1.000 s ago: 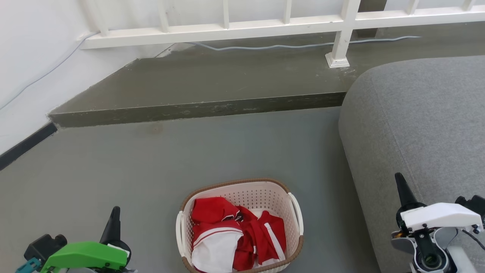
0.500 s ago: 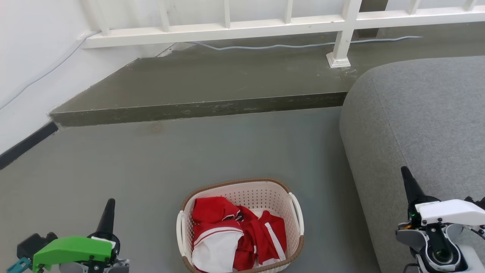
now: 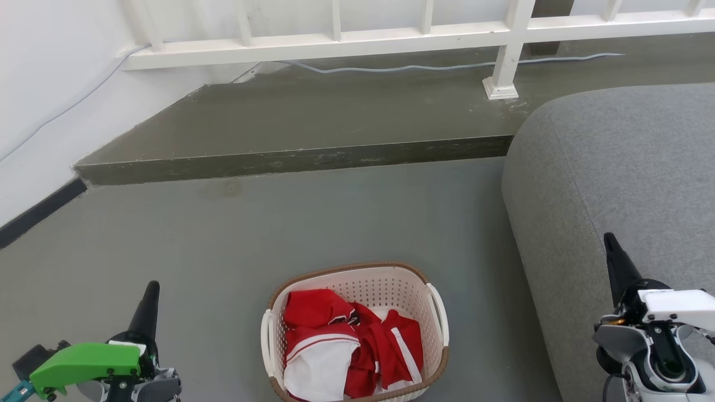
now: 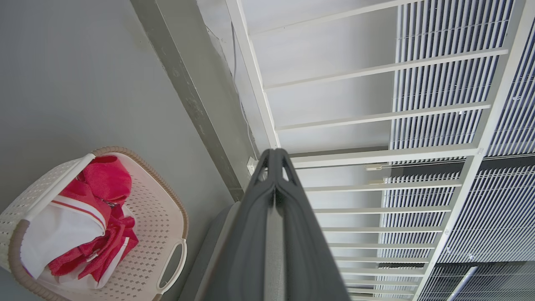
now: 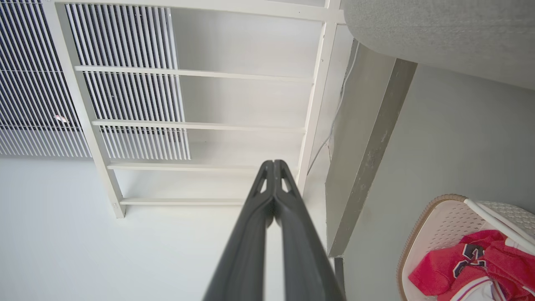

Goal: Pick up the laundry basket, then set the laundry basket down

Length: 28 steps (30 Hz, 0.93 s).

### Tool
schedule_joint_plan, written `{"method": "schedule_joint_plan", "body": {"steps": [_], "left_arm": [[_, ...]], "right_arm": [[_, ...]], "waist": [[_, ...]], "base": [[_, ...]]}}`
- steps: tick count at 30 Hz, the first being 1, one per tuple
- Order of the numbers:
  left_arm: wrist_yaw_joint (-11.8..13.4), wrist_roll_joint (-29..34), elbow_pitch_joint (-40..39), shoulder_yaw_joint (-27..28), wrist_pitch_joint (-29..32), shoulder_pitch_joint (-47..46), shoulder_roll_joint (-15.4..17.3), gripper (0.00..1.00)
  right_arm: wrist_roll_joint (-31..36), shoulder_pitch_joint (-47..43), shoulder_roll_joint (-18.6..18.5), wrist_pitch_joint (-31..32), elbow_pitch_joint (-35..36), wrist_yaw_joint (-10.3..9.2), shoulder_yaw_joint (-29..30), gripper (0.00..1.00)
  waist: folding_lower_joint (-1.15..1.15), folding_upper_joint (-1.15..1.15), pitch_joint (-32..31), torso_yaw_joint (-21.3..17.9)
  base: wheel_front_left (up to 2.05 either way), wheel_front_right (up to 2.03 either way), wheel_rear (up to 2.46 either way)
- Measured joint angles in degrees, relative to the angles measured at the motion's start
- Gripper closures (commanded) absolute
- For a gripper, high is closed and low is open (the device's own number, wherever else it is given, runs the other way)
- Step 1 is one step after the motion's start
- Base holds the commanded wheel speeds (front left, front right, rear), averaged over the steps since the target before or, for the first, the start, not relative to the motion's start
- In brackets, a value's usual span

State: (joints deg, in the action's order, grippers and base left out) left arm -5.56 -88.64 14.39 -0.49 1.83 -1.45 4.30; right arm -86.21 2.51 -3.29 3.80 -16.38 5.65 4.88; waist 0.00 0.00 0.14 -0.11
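Observation:
The laundry basket (image 3: 391, 285) stands on the grey floor at the bottom centre of the head view, cream with a brown rim and white side handles, holding red and white clothes. It also lies at the lower left of the left wrist view as the laundry basket (image 4: 163, 209), and at the lower right of the right wrist view as the laundry basket (image 5: 443, 221). My left gripper (image 3: 151, 290) is shut and empty, well left of the basket. My right gripper (image 3: 610, 243) is shut and empty, far right of it, over the sofa. In the wrist views the left gripper (image 4: 275, 154) and right gripper (image 5: 273, 164) show their fingers pressed together.
A grey sofa (image 3: 625, 167) fills the right side, close to the basket. A raised dark step (image 3: 290, 159) runs across behind, with a white railing (image 3: 391, 39) and a cable (image 3: 447, 67) on it. A white wall (image 3: 39, 84) stands at the left.
Both grippers have spread outward, the left one further left and the right one further right, away from the basket. The basket has not moved.

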Motion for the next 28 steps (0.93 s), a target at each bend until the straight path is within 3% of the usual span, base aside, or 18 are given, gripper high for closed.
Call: {"method": "schedule_joint_plan", "body": {"steps": [10, 28], "left_arm": [[-1.1, -6.4, 0.6, 1.2, 1.5, -1.0, 0.0, 1.00], [-1.2, -6.4, 1.2, 1.4, 1.5, -1.2, 0.0, 1.00]], "right_arm": [[-6.1, 0.6, 0.4, 1.4, 0.0, 1.08, 1.8, 1.00], [-6.1, 0.6, 0.5, 1.4, 0.0, 1.08, 1.9, 1.00]], "waist": [[0.00, 0.00, 0.0, 0.1], [0.00, 0.00, 0.0, 0.1]], "base": [[0.00, 0.00, 0.00], [0.00, 0.00, 0.00]]}}
